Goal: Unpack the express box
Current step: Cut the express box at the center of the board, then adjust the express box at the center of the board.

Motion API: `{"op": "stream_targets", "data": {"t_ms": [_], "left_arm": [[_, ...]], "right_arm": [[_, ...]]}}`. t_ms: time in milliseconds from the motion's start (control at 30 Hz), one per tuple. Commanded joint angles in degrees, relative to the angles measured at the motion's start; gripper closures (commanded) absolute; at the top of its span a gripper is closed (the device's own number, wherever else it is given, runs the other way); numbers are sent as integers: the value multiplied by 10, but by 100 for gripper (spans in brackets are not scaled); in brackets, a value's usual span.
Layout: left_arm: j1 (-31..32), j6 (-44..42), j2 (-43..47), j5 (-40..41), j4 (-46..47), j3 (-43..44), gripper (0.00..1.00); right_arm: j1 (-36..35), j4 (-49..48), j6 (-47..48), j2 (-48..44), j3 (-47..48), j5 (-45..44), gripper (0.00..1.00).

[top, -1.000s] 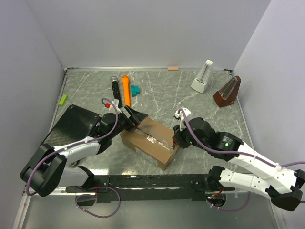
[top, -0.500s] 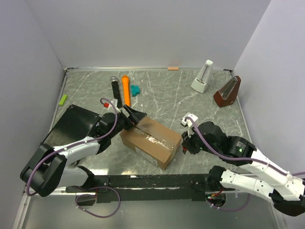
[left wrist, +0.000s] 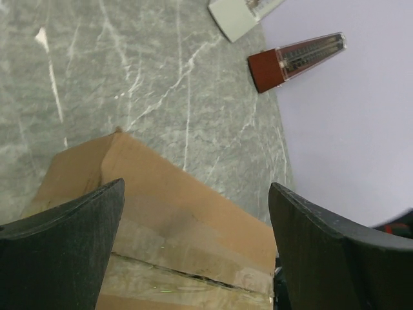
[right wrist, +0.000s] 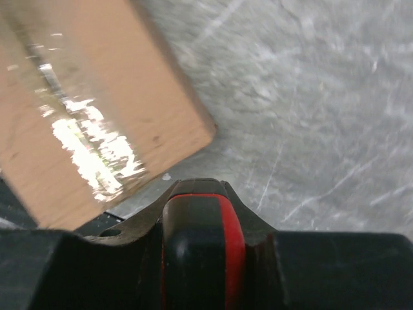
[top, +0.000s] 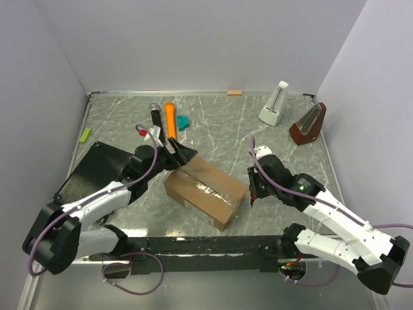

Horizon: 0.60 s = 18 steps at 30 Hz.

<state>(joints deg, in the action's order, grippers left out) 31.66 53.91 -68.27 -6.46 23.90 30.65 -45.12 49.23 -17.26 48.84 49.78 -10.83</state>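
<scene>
Spreading under everything, the grey marbled counter [top: 258, 139] carries a flat black ribbed case [top: 97, 169] at its left side. The brown cardboard box [top: 206, 192] lies at an angle near the front middle, between the two arms. Its flaps are shut and shiny clear tape [right wrist: 84, 139] runs along the top seam.

The left end effector [top: 184, 155] hangs over the box's far left corner. Its fingers [left wrist: 71, 226] are spread wide across the lid, and I cannot tell whether they touch the cardboard. The right end effector [top: 251, 197] sits just beside the box's right end, apart from it. It is clenched on a red and black tool.

Far right stand a dark red metronome [top: 308, 124] and a white one [top: 274, 103]. Far left lie an orange marker [top: 170, 123], a black stick [top: 155, 119], a teal block [top: 184, 121] and a green chip [top: 85, 134].
</scene>
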Motion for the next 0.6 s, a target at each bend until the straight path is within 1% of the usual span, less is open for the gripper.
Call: {"op": "stream_targets", "data": {"t_ms": [0,67,133,200,233,300,333,400,433,500,567], "left_arm": [[-1,-43,39,-20,-17,41,3],[-1,-49,52,-7,-31,47,3],[-2,-57,67,28,-66,50,3],[-6,-59,83,63,-126,51,3],[-8,-55,91,116,-158,52,3],[-24,-35,96,172,-236,56,3],[-37,-26,97,183,-267,53,3],[-67,-10,104,173,-283,29,3],[-84,-3,111,157,-277,12,3],[-107,5,120,123,-244,-22,3],[-114,8,116,99,-204,-45,3]], "right_arm": [[21,-27,-60,5,5,16,100],[27,-21,-68,11,8,20,100],[36,-15,-76,15,3,24,100],[47,-19,-88,19,-12,34,100],[53,-24,-95,18,-22,40,100],[63,-34,-114,18,-38,46,100],[67,-41,-124,19,-47,49,100],[74,-60,-143,24,-69,57,100],[76,-70,-151,27,-77,62,100],[78,-92,-168,39,-97,67,100],[79,-114,-177,53,-108,71,100]]}}
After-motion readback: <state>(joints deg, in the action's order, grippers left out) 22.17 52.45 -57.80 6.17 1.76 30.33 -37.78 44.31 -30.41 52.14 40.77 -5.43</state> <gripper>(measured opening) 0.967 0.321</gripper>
